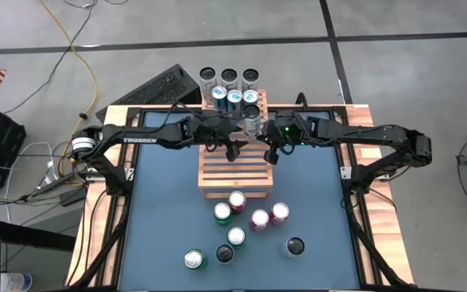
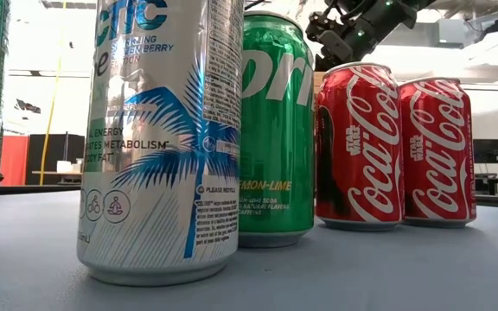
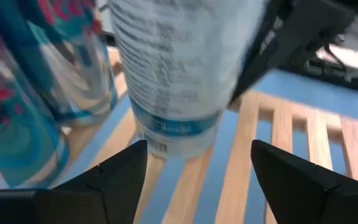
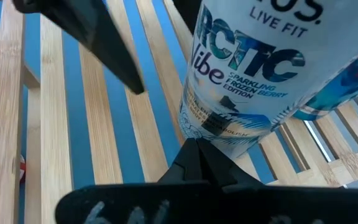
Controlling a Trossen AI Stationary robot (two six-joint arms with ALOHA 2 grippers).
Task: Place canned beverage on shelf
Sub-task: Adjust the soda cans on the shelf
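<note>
Table (image 1: pixel 160 235): eight loose cans, one shelf (image 1: pixel 233 174).

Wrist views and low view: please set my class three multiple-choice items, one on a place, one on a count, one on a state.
1. The white can in the wrist views stands
A. on the floor
B. on the shelf
C. atop another can

2. The red Coca-Cola cans in the low view number
A. one
B. four
C. two

3. The left pincer is
A. open
B. shut on the can
C. shut on nothing

Answers: B, its base rests on the wooden slats; C, two stand side by side; A, its fingers are spread on either side of the can.
</note>
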